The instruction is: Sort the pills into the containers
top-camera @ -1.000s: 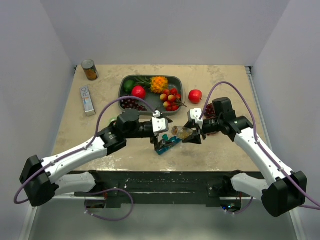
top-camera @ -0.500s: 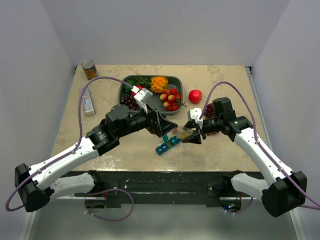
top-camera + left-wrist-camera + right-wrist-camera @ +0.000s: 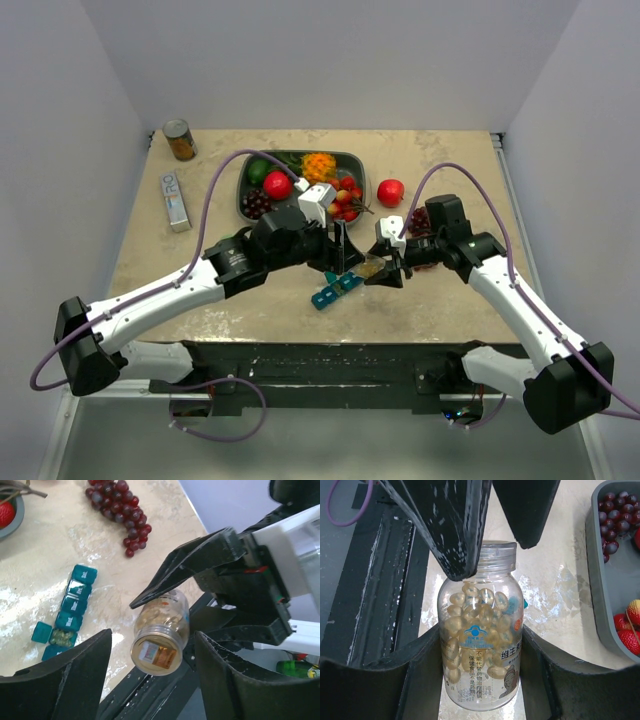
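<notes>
The right gripper clamps a clear pill bottle (golden capsules inside) sideways above the table, the left gripper straddles its cap with jaws apart, and the teal pill organiser lies just below.

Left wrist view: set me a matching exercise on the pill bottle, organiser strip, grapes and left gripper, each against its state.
Things:
1 pill bottle
2 organiser strip
3 grapes
4 left gripper

States:
A teal, one compartment open with pills inside
B jaws apart, flanking the cap
C held in the right gripper
D dark red, loose on the table

Pairs: 1-C, 2-A, 3-D, 4-B
</notes>
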